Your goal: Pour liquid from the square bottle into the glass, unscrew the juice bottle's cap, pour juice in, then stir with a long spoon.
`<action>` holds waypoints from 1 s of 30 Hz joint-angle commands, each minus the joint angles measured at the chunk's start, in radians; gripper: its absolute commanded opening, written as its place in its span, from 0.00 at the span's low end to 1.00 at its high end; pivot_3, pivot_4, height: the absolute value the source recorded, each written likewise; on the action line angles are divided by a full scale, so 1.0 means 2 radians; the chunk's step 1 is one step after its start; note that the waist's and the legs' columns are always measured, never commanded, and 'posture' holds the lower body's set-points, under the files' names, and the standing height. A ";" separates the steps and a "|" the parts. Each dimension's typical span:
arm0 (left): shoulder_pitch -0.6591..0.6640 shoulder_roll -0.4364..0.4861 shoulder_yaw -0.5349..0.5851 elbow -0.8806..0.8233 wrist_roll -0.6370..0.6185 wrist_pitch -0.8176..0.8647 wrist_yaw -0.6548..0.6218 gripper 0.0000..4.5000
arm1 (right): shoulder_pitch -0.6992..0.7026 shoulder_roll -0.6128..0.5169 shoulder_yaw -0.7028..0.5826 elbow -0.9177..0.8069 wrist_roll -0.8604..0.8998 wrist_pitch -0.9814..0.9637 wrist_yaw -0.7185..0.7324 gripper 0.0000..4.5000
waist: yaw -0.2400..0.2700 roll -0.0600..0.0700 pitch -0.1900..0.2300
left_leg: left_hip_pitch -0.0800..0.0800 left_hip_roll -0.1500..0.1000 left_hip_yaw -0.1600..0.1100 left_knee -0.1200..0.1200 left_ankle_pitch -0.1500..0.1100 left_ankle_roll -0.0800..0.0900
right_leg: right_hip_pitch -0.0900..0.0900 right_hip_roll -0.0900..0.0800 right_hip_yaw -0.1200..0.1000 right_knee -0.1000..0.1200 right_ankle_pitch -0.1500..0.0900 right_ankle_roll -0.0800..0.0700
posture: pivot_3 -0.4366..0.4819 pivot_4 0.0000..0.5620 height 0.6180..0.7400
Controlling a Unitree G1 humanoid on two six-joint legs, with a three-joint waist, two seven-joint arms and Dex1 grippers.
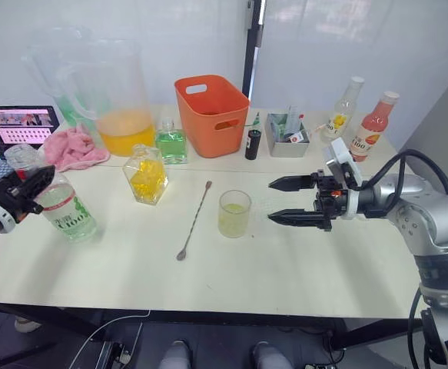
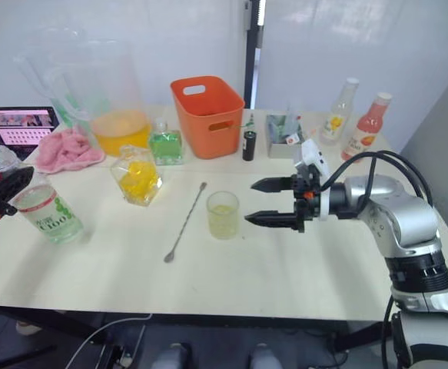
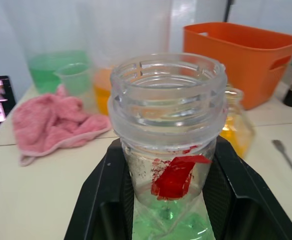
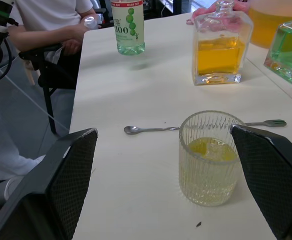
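Two tools: the left tool (image 1: 20, 192) grips the neck of the juice bottle (image 1: 64, 207); the right tool (image 1: 293, 201) is spread wide, holding nothing.
Long spoon (image 1: 194, 220): flat on the counter (image 1: 285, 269), left of the glass, bowl at the near end.
Glass (image 1: 234, 213): mid-counter, just left of the right tool's fingertips, pale yellow liquid filling it past halfway.
Juice bottle: tilted at the counter's left edge, mouth uncapped and open.
Square bottle (image 1: 145, 174): upright, far-left of the spoon, no stopper in its neck.
Far row: pitcher (image 1: 116, 96), green bottle (image 1: 170, 143), orange bin (image 1: 210, 114).
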 commanded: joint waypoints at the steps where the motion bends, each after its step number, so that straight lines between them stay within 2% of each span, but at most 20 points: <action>1: -0.058 0.030 -0.019 0.064 0.027 -0.046 0.018 0.30 | 0.008 0.006 -0.038 -0.034 0.022 0.014 -0.034 1.00 | 0.002 0.000 0.000 | 0.000 0.000 0.000 0.000 0.000 0.000 | 0.000 0.000 0.000 0.000 0.000 0.000 | 0.48 0.27 1.00; 5: -0.130 0.043 -0.081 0.171 0.065 -0.110 -0.001 0.30 | 0.024 0.006 -0.050 -0.059 0.031 0.026 -0.056 1.00 | 0.004 -0.001 0.000 | -0.001 0.000 0.000 0.000 0.000 0.000 | 0.000 0.000 0.000 0.000 0.000 0.000 | 0.48 0.27 1.00; 9: -0.230 0.040 -0.131 0.300 0.095 -0.176 -0.017 0.30 | 0.025 0.001 -0.060 -0.074 0.036 0.037 -0.073 1.00 | 0.004 -0.001 0.000 | -0.001 0.000 0.000 0.000 0.000 0.000 | 0.000 0.000 0.000 0.000 0.000 0.000 | 0.48 0.27 1.00; 16: -0.343 0.025 -0.204 0.491 0.157 -0.290 -0.041 0.30 | 0.045 -0.013 -0.076 -0.103 0.043 0.056 -0.102 1.00 | 0.002 -0.001 0.000 | -0.001 0.000 0.000 -0.001 0.000 0.000 | -0.001 0.000 -0.001 0.000 0.000 0.000 | 0.48 0.27 1.00; 21: -0.388 0.010 -0.221 0.579 0.177 -0.340 -0.046 0.30 | 0.052 -0.019 -0.088 -0.118 0.054 0.068 -0.122 1.00 | 0.001 -0.001 0.000 | -0.001 0.000 0.000 -0.001 0.000 0.000 | -0.001 0.000 -0.001 0.000 0.000 0.000 | 0.48 0.27 1.00; 30: -0.404 -0.004 -0.230 0.636 0.193 -0.363 -0.041 0.30 | 0.056 -0.027 -0.102 -0.134 0.071 0.085 -0.146 1.00 | 0.001 -0.001 0.000 | -0.001 0.000 0.000 -0.001 0.000 0.000 | -0.001 0.000 -0.001 0.000 0.000 0.000 | 0.48 0.27 1.00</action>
